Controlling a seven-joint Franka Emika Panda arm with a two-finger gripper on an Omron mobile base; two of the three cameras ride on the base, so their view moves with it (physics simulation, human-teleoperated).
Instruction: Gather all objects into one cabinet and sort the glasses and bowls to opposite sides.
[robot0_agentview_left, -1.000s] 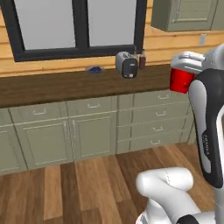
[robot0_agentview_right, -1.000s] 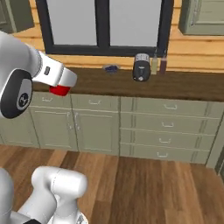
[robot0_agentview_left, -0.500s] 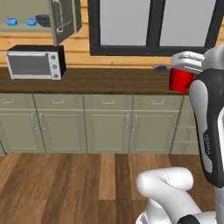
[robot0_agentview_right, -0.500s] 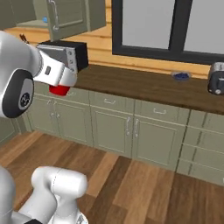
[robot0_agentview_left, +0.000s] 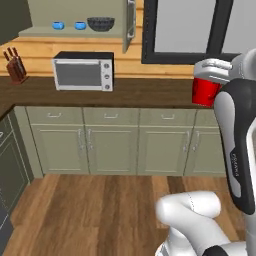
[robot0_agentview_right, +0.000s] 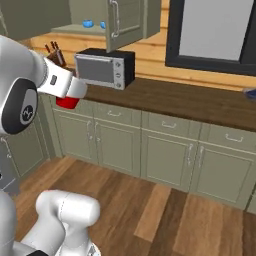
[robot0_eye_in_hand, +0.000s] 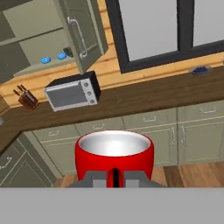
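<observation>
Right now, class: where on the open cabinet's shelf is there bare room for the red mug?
Bare shelf lies left of the two blue cups. Crowded at right: dark bowl beside the door. The gripper holds the red mug.

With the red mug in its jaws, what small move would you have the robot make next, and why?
Probably raise the red mug toward the open cabinet: the blue cups and dark bowl already sit on its shelf, above the microwave.

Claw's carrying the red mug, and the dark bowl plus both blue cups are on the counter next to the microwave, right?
Partly. The claw holds the red mug, but the left base view shows the dark bowl and both blue cups on the open cabinet's shelf, above the microwave.
</observation>
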